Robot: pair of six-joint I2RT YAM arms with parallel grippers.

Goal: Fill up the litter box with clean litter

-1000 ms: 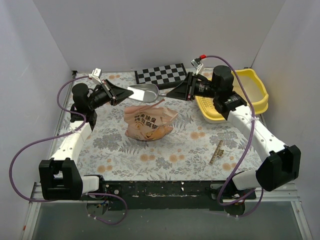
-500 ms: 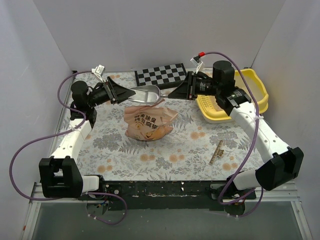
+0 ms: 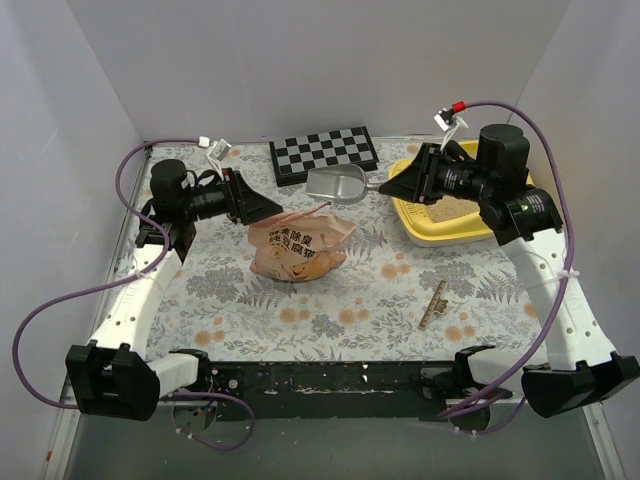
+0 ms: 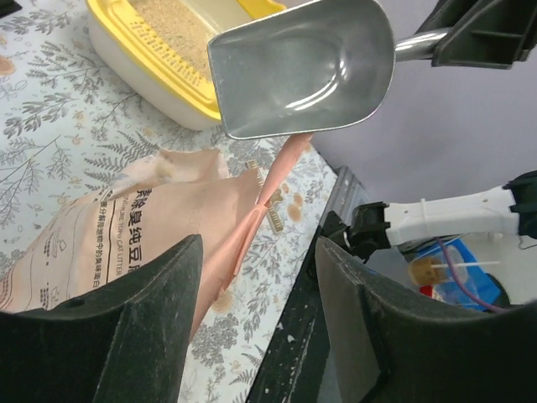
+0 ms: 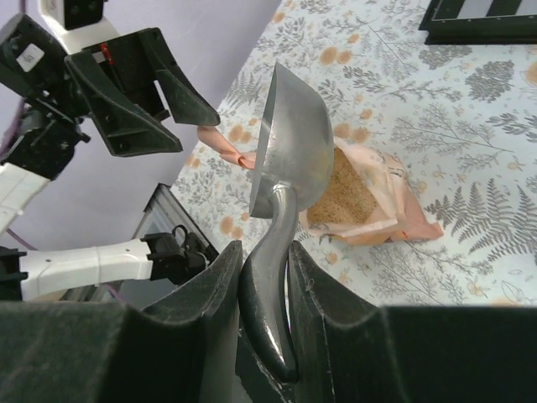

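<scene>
Now, judging by its bare metal bowl, the step in hand is reloading. The scoop should tip mouth-down into the bag's opening, dig shallow, come up level, and travel to the tub without tilting. The free arm could well pinch the bag's lip so it does not slump.

On the floral worktop (image 3: 400, 300), the yellow litter box (image 3: 445, 234) sits at the far right. A layer of clean litter (image 4: 172, 25) lies over its floor, seemingly well short of the rim. The peach bag (image 3: 295, 250) lies crumpled mid-worktop, mouth open, with beige granules showing inside. The silver scoop (image 3: 337, 183) hangs empty over the bag's far edge, near the tub.

The right end effector (image 5: 264, 260) is clamped on the scoop's handle. The left end effector (image 3: 268, 208) stands beside the bag with jaws wide apart, holding nothing.
</scene>
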